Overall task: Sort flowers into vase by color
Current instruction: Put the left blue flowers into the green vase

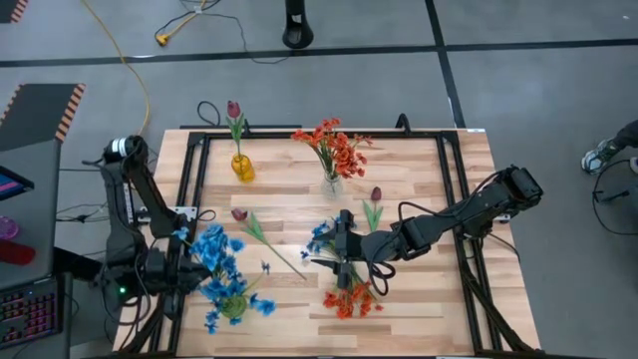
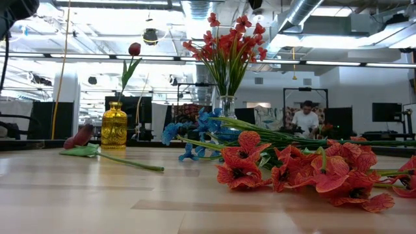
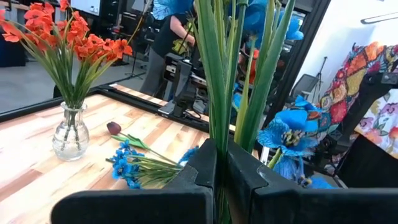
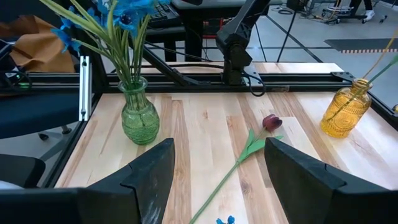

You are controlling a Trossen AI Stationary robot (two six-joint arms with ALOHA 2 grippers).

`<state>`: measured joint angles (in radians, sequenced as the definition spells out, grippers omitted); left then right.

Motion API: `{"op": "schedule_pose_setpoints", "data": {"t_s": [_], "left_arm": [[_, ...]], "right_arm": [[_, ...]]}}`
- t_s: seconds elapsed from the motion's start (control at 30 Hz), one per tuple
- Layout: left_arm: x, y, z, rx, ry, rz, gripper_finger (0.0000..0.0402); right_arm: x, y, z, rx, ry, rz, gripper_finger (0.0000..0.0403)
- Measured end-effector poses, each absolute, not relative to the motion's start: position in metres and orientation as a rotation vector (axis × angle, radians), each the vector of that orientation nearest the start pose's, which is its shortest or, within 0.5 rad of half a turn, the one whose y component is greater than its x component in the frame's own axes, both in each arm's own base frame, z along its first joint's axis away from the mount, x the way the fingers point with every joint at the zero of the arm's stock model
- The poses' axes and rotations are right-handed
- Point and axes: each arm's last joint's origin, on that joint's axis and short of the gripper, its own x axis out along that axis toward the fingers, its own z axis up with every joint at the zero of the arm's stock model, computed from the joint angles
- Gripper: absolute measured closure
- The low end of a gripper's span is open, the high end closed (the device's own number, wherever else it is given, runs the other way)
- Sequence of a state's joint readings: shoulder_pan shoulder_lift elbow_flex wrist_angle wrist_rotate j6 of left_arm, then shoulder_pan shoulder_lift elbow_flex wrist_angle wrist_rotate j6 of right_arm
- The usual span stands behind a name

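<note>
Orange-red flowers (image 2: pixel 305 172), wooden table (image 2: pixel 97 195), workshop behind

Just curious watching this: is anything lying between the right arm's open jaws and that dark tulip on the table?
Nothing visible. From the right gripper, bare wooden tabletop runs up to the loose maroon tulip bud on its green stem; the green glass vase stands off to one side.

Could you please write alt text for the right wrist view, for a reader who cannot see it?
The open right gripper hovers over a wooden table where a maroon tulip lies loose. Beyond stand a green vase of blue flowers and a yellow vase.
</note>
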<state>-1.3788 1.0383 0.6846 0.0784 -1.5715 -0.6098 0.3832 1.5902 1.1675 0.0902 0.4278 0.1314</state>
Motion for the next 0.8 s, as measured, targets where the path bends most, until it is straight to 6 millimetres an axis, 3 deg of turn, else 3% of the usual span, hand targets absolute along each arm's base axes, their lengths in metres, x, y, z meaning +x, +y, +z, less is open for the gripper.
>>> {"op": "schedule_pose_setpoints", "data": {"t_s": [0.8], "left_arm": [[0.072, -0.221, 0.249, -0.215, -0.021, 0.191, 0.0402]], "right_arm": [[0.340, 0.124, 0.291, 0.000, 0.302, -0.064, 0.0127]]}}
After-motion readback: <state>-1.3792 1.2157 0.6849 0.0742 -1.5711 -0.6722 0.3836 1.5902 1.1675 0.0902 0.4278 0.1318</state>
